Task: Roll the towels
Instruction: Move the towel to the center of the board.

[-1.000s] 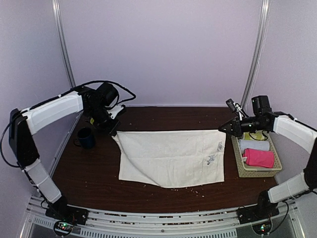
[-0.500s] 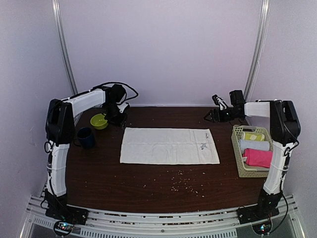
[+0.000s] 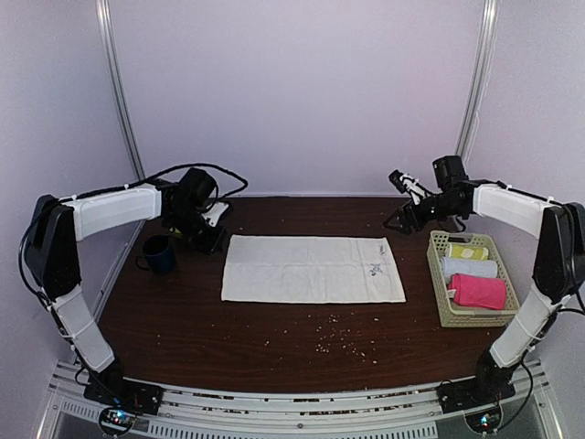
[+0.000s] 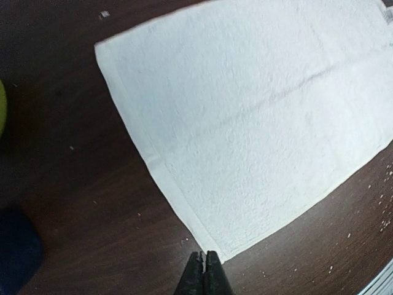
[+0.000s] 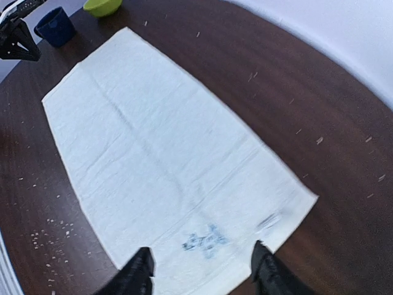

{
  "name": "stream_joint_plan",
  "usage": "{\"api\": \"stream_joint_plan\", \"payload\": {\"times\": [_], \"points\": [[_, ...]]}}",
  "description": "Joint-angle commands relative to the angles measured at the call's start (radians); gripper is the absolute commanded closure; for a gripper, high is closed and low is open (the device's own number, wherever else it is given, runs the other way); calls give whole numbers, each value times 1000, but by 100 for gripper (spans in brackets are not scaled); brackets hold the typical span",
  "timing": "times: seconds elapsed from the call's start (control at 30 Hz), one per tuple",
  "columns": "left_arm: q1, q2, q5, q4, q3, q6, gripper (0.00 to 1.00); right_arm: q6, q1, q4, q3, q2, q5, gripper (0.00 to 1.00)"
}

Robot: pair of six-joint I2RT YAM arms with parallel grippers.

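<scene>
The cream towel (image 3: 313,269) lies spread flat at the table's middle, its blue mark (image 3: 375,269) near the right end. It fills the left wrist view (image 4: 258,117) and the right wrist view (image 5: 166,160). My left gripper (image 3: 215,242) is shut and empty, its tips (image 4: 204,257) above the towel's near left corner. My right gripper (image 3: 400,222) is open and empty above the towel's far right corner, its fingers either side of the blue mark (image 5: 206,239). The pink towel (image 3: 477,291) lies in the basket (image 3: 441,306) at the right.
The basket also holds a yellow-green roll (image 3: 468,251) and a white roll (image 3: 471,269). A dark blue cup (image 3: 158,253) stands left of the towel, and a green bowl (image 5: 102,6) shows beside the cup (image 5: 56,26) in the right wrist view. Crumbs (image 3: 338,337) lie on the table's near part.
The towel, held at both ends a second ago, now lies flat. The left gripper has come forward to its near left corner. The right gripper has shifted slightly left.
</scene>
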Motion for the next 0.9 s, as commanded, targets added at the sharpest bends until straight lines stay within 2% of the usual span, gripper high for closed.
{"api": "stream_joint_plan", "payload": {"times": [0.0, 0.1, 0.23, 0.67, 0.87], "points": [[-6, 26, 34, 94, -78, -18, 100, -181, 56, -266, -29, 59, 82, 59], [-6, 54, 20, 126, -112, -22, 100, -183, 69, -266, -64, 71, 156, 73], [-6, 98, 38, 142, -136, -23, 100, -186, 89, -278, -110, 105, 225, 82], [-15, 101, 67, 152, -228, -36, 100, -165, 92, -215, -245, 65, 343, 85], [-16, 117, 20, 137, -246, -60, 100, -159, 101, -185, -273, 104, 387, 86]]}}
